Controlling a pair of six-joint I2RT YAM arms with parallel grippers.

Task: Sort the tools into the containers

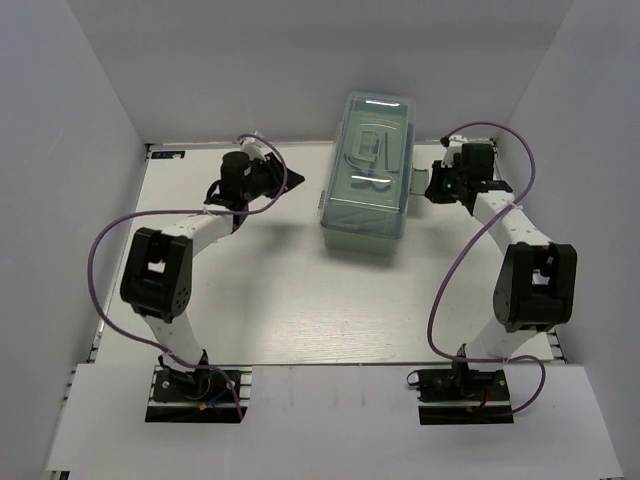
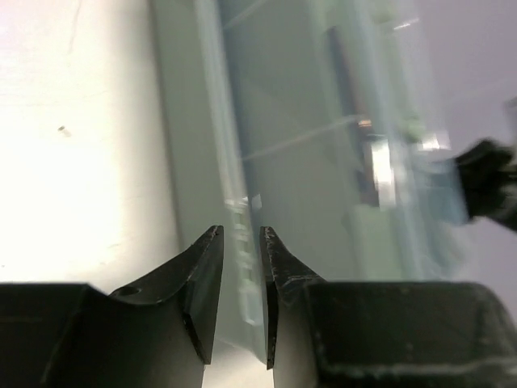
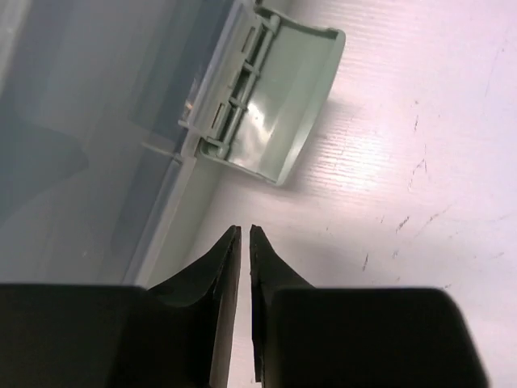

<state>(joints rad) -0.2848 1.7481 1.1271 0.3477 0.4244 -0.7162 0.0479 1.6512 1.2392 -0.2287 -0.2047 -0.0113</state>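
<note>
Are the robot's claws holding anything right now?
No. The left gripper and right gripper are nearly closed on nothing, beside the shut toolbox.

Both arms reach forward (elbows bent), fingers (image 2: 240,242) nearly closed, empty.

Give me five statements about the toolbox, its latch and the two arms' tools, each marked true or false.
1. The toolbox has its lid closed. True.
2. The latch on its right side is flipped open. True.
3. The left tool grips a wrench. False: it holds nothing.
4. Loose pliers lie on the table. False: no loose tools are visible there.
5. The right tool has its fingers nearly together. True.
</note>
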